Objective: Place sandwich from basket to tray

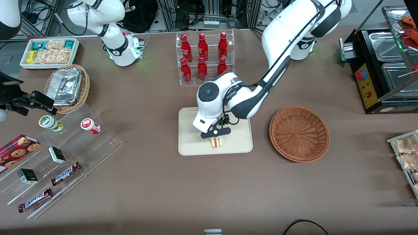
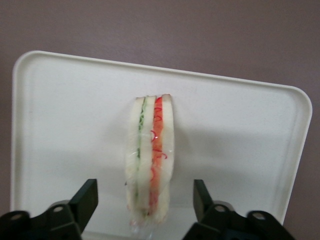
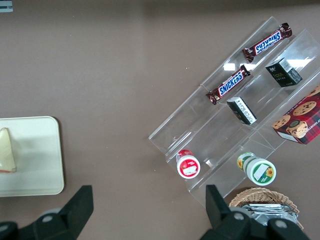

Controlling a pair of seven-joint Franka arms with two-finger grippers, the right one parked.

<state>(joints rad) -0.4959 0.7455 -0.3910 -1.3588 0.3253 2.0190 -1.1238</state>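
Even overhead light, soft shadows; glare on acrylic rack [image 3: 235, 107] (white hotspots); gripper [image 2: 145, 202] over tray [image 2: 60, 125], fingers blurred.

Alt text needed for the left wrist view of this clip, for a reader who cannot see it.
A sandwich stands on its edge on the cream-white tray, showing green and red filling between pale bread slices. The open gripper straddles it, black fingers apart on either side and not touching it. Brown tabletop surrounds the tray.

Brown table [image 1: 209, 182], cable-cluttered racks [image 1: 209, 13] above.
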